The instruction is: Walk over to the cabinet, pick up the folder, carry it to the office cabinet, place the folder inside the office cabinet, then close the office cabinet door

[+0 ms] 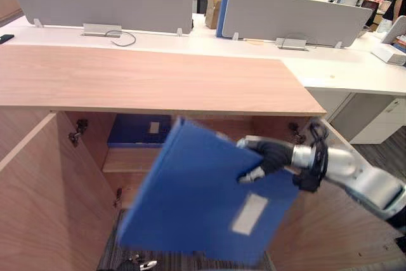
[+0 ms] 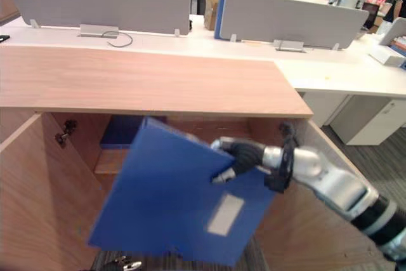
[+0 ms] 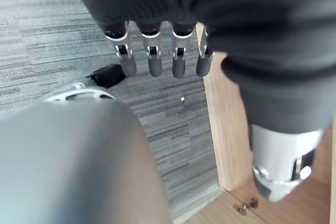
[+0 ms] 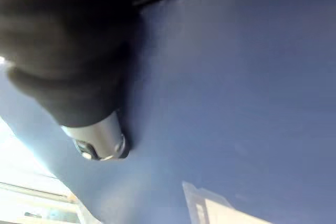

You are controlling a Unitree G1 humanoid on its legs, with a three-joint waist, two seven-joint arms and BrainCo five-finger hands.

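Closest to you, your left robot hand (image 3: 152, 61) hangs down over the grey carpet (image 3: 52, 35) with its fingers straight and relaxed in a row, holding nothing.

Next up is the blue folder (image 1: 196, 201). It's up in the air, tilted, right in front of the open office cabinet (image 1: 146, 80), with its white label (image 1: 248, 214) facing you. Your right robot hand (image 1: 269, 157) has it pinched at the upper right edge: the fingers curl over the edge and the thumb presses on the front face. In the right wrist view the thumb sits flat against the blue cover.

Both cabinet doors are swung out toward you, the left door (image 1: 28, 201) on one side and the right door (image 2: 304, 233) behind your right arm. Further in, a second blue folder (image 1: 136, 131) lies flat on the shelf (image 1: 130, 160), toward the left side.

Past the cabinet's wood top there's a white bench (image 1: 190, 44) with grey divider screens (image 1: 101, 1) standing on it.
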